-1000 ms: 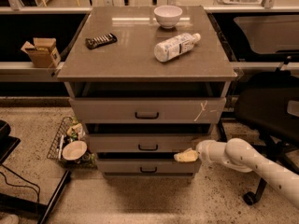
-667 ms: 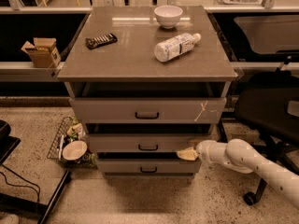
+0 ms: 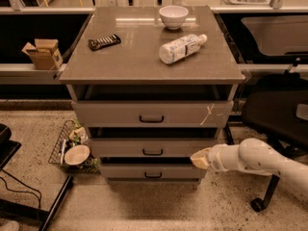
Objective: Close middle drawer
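Jaws still closing, a gap left between them, as gripper (image 3: 199, 159) is edging rightward at right end of middle drawer (image 3: 152, 147) front, below scratched top drawer (image 3: 120, 113); front is barely shifting, sitting nearly home, suggesting closing push is finishing.

Glossy grey-brown tabletop (image 3: 134, 57); matt grey middle drawer (image 3: 120, 147) front; smooth cream plastic-looking gripper (image 3: 198, 158) at its right end.

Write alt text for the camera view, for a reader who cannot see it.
The robot's hand is at the right end of the middle drawer of a grey three-drawer cabinet; the drawer looks slightly pulled out. On top are a white bowl, a bottle lying on its side and a dark bar.
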{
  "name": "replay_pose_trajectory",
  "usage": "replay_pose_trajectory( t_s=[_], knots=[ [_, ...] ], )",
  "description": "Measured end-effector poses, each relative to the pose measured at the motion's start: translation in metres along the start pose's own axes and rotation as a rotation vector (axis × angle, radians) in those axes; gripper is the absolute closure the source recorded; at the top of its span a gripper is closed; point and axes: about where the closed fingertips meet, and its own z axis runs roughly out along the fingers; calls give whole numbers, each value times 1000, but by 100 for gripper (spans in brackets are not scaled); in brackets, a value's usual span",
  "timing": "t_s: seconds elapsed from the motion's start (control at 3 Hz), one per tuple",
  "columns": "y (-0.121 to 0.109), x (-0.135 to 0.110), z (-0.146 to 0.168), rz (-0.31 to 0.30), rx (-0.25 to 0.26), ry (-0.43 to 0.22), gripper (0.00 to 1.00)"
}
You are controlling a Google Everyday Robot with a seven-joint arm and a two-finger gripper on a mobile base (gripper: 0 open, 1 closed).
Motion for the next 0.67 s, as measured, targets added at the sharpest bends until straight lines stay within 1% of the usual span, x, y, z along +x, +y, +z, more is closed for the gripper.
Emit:
replay_pose_trajectory(
  t_s=[0.33,0.67],
  knots=[
    [53,14,-52,-73,-19,232,100],
    [77,12,-105,-86,19,379,100]
  ],
)
